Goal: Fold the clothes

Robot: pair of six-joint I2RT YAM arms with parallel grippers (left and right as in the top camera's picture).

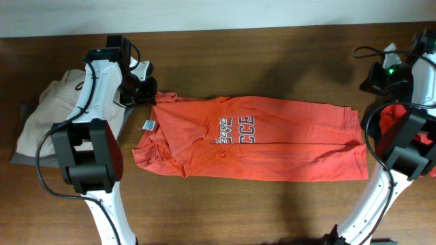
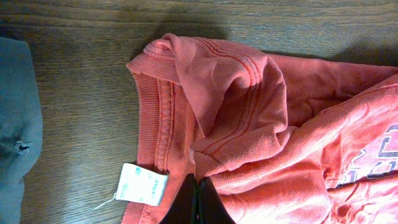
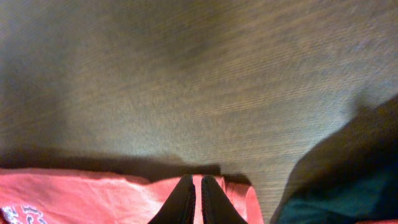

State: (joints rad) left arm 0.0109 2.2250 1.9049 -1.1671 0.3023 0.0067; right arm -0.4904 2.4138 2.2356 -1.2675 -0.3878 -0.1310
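Observation:
The orange-red T-shirt lies folded into a long band across the middle of the table, its navy and white print facing up. My left gripper is shut at the shirt's far left corner, by the collar. A bunched fold of sleeve rises from its tips. My right gripper is at the shirt's right end. Its fingers are nearly together, with nothing between them and the orange hem below. In the overhead view these fingers show, clear of the shirt.
A beige garment lies on a grey one at the left edge. A red garment sits under the right arm, and a dark one lies beside the right gripper. A white tag hangs off the collar.

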